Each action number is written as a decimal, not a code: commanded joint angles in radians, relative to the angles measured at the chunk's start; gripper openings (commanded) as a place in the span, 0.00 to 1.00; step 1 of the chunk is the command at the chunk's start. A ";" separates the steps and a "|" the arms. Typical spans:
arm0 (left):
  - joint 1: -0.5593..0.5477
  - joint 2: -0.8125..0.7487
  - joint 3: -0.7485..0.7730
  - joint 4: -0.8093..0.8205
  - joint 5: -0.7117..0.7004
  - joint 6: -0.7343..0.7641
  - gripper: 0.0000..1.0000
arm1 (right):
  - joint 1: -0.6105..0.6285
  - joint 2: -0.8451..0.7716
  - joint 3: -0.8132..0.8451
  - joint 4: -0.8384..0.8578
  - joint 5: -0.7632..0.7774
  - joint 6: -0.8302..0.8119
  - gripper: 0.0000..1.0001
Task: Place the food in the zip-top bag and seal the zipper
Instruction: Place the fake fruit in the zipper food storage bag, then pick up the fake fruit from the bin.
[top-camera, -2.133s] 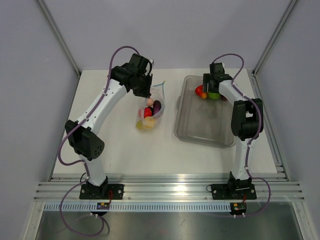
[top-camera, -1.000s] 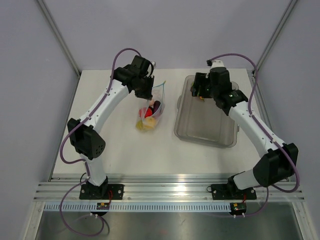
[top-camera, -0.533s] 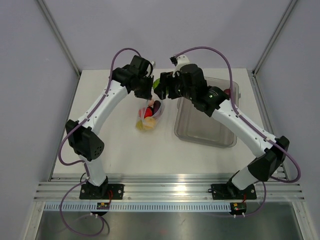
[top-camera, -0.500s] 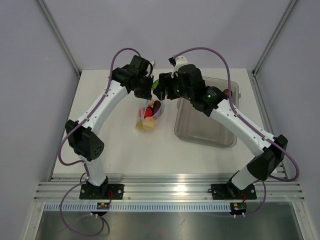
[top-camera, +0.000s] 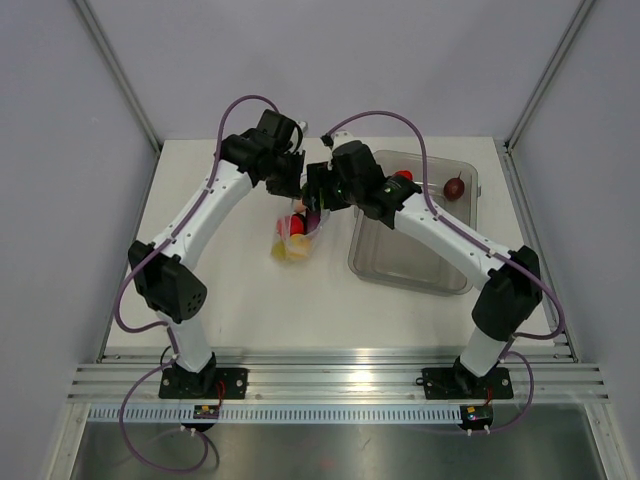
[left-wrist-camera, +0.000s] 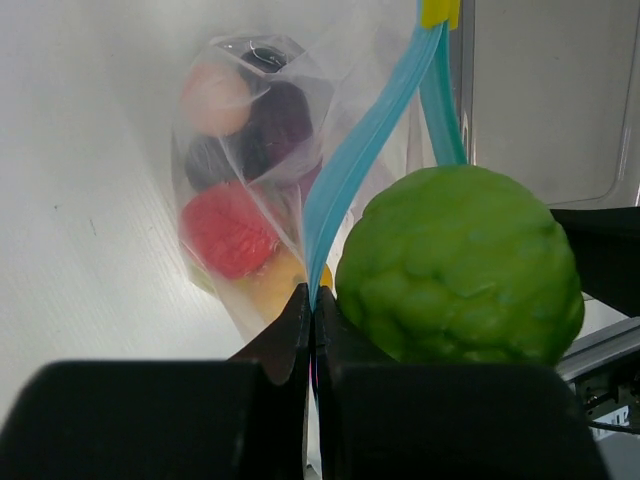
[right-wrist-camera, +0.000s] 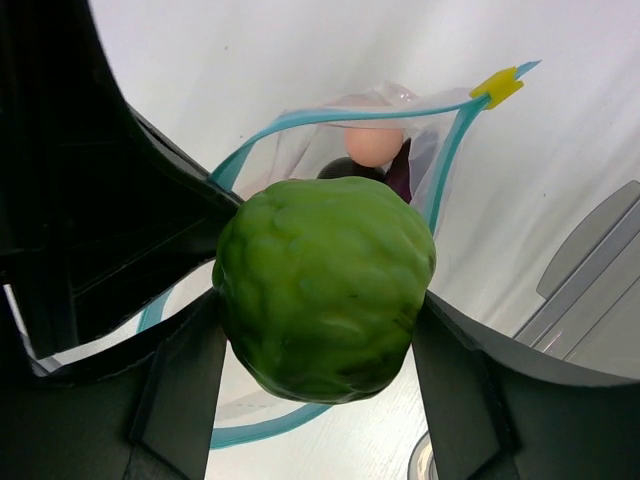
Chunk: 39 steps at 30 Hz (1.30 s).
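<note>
White table (top-camera: 230, 300)
A clear bag (top-camera: 303, 238) of toy food (top-camera: 287, 249) rests on it beside a grey bin (top-camera: 410, 255).

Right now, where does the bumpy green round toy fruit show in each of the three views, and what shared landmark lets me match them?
Top external: hidden beneath the right gripper, above the clear crinkly zip-top bag.
Left wrist: bumpy green toy fruit at lower right, beside the light-blue zipper strip.
Right wrist: centre, gripped between the fingers, over the bag's mouth.
Shared landmark: the bag, in all three.
</note>
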 joint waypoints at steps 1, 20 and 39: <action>-0.010 -0.073 0.019 0.023 0.052 0.009 0.00 | 0.006 0.008 -0.005 0.019 0.032 -0.002 0.56; -0.009 -0.080 -0.011 0.052 0.106 -0.006 0.00 | 0.006 0.009 0.018 -0.073 0.047 -0.041 0.88; -0.006 -0.060 -0.005 0.051 0.091 -0.014 0.00 | -0.405 -0.101 -0.188 0.082 0.192 -0.120 0.89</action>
